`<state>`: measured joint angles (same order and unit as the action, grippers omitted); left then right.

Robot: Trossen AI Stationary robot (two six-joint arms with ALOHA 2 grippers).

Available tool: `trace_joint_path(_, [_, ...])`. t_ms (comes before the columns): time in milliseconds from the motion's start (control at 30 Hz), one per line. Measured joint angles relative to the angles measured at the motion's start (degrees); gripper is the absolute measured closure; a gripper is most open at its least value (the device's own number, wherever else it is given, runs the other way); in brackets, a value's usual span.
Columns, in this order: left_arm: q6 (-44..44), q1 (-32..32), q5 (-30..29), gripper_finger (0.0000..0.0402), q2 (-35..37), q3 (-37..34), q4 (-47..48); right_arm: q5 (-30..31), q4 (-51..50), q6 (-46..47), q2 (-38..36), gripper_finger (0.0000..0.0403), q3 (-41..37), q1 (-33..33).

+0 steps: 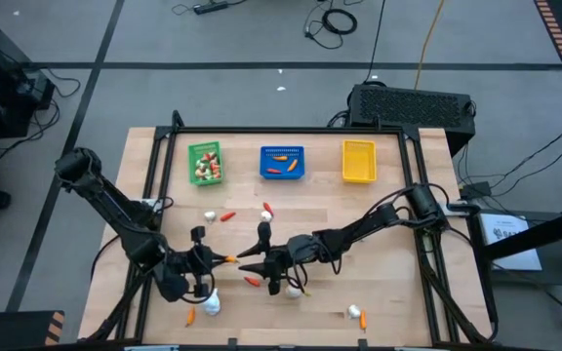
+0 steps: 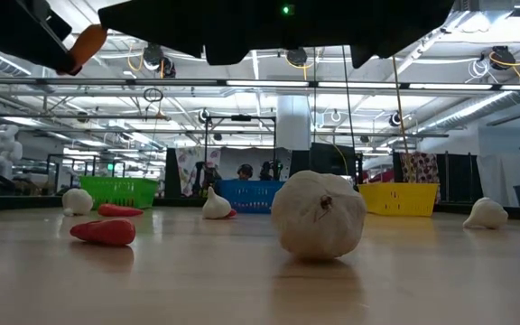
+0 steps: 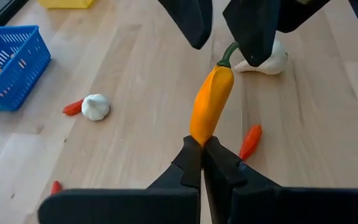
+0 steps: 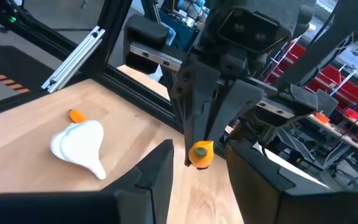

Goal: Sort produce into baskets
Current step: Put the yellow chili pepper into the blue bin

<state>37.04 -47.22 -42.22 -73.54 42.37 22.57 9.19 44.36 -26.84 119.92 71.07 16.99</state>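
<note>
I saw my left gripper [image 3: 202, 151] clamped on the orange pepper [image 3: 211, 106] above mid-table; the right gripper [image 4: 197, 163] stood open around its stem end, its fingertips in view.

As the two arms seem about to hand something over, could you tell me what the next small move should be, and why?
Probably the right gripper should close on the orange pepper's stem end. The left gripper pinches the pepper's tip above the table, and the right fingers stand open on either side of it without yet gripping.
</note>
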Motion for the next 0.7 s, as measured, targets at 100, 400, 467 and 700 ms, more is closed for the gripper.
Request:
trace_joint_path(100, [0.0,0.0,0.0,0.0395,0.0,0.0,0.0,0.02,-0.02,0.55,0.0,0.0278,0.0,-0.04])
trace_joint_path(400, [0.04,0.0,0.0,0.0388,0.0,0.04,-0.19,0.01,0.0,0.64,-0.02,0.0336,0.0,-0.14])
trace_joint_path(467, [0.04,0.02,0.0,0.0387,0.0,0.07,-0.45,0.02,0.0,0.64,-0.02,0.0348,0.0,-0.17])
trace_joint_path(700, [0.02,0.0,0.0,0.0386,0.0,0.07,-1.58,0.0,0.0,0.64,-0.02,0.0373,0.0,-0.17])
